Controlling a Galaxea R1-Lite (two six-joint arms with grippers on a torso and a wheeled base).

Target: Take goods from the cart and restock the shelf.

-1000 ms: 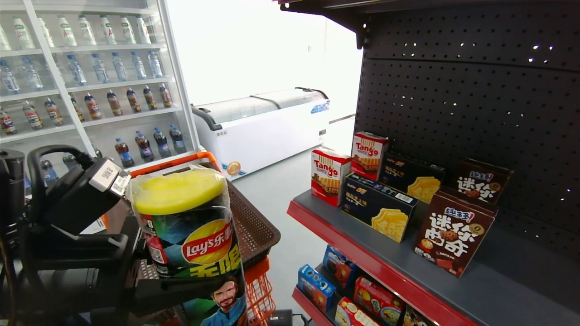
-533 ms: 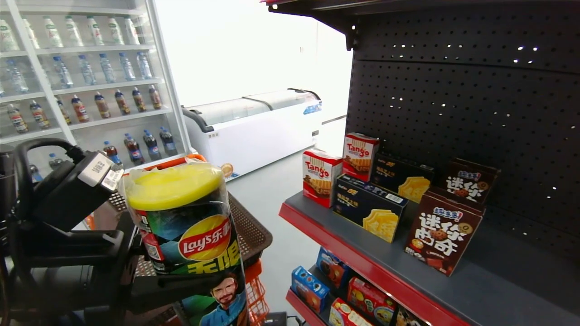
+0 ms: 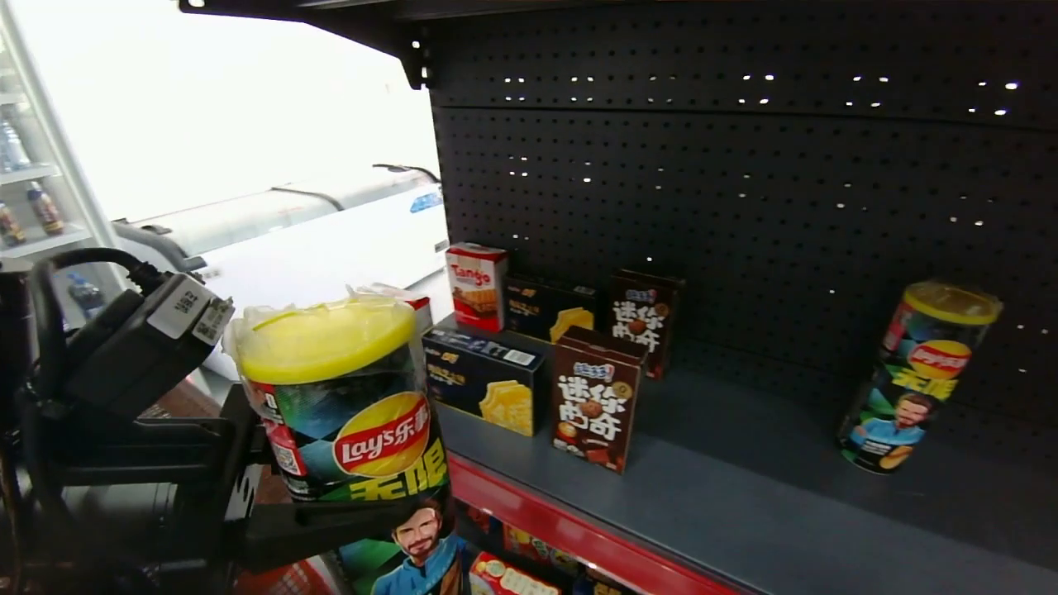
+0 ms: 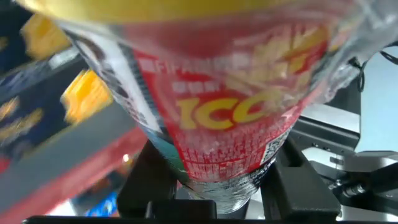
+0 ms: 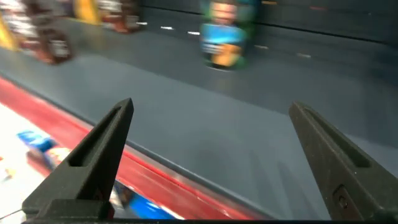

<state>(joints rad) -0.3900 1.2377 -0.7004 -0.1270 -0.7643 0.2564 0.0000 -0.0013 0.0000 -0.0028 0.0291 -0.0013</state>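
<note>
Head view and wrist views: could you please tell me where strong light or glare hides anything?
Head view: the bright opening above the white chest freezer is washed out to plain white, and light pricks through the black pegboard panel; the yellow-lidded chip can is readable. Left wrist view: its clear wrap shows pale sheen. Right wrist view: the grey shelf deck is evenly lit.

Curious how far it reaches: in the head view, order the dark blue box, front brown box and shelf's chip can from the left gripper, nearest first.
1. Dark blue box, beside the left gripper.
2. Front brown box, just right of it.
3. Shelf's chip can, far right.
</note>
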